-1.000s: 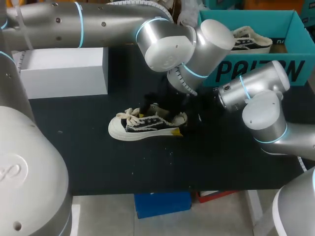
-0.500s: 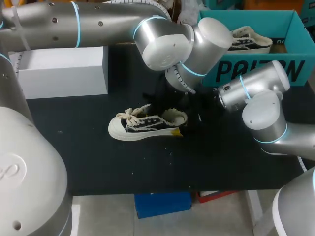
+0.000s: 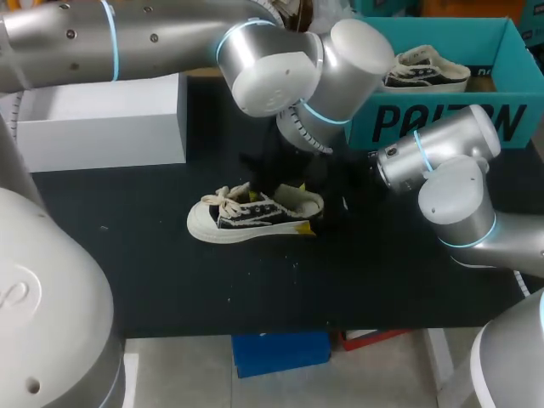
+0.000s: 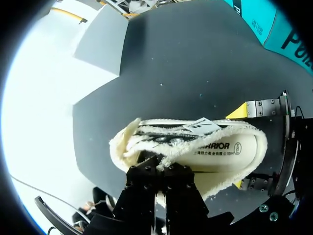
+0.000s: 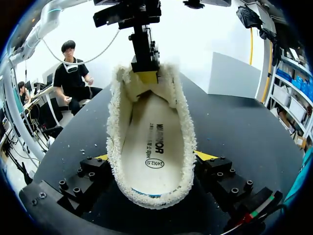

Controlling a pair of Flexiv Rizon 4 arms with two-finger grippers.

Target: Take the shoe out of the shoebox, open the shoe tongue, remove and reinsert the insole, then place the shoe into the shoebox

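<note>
The sneaker point(image 3: 251, 217) is out of the box and sitting on its sole near the middle of the black bench point(image 3: 170, 280), toe pointing toward the left edge. The right pincer point(image 5: 152, 156) has it by the heel end, one yellow-tipped finger point(image 5: 100, 157) pressed on each side of the fuzzy collar, so it's spread fairly wide and clamping the shoe. The left arm comes over from the back-left, and the left pincer point(image 4: 164, 169) is squeezed narrow onto the fleecy tongue point(image 5: 137, 90), holding it up at the lace end. With the tongue up, the opening is wide, and in the right wrist view the cream insole point(image 5: 154, 147) lies flat inside. The laces are loose over the toe side.

The teal shoebox point(image 3: 442, 119) is at the back-right corner of the bench, with a second sneaker point(image 3: 425, 68) lying in it. A plain white box point(image 3: 110, 123) sits toward the back-left, well apart from the shoe.
</note>
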